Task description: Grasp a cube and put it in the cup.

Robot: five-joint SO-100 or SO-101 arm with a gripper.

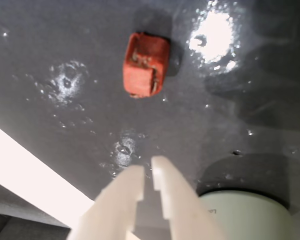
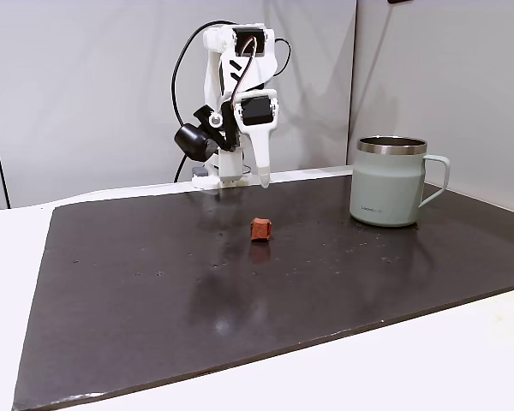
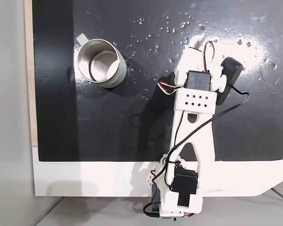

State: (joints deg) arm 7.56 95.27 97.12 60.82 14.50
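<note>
Rust-orange cube, pale sage-green cup with steel rim, white end effector, black mat.

The wrist view's bottom edge cuts off my mug. Its base lettering is too small to read.

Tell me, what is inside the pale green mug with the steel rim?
Nothing: in a fixed view from above, the pale green steel-rimmed mug shows only its bare steel bottom. The small rust-orange cube lies outside, on the mat.
</note>
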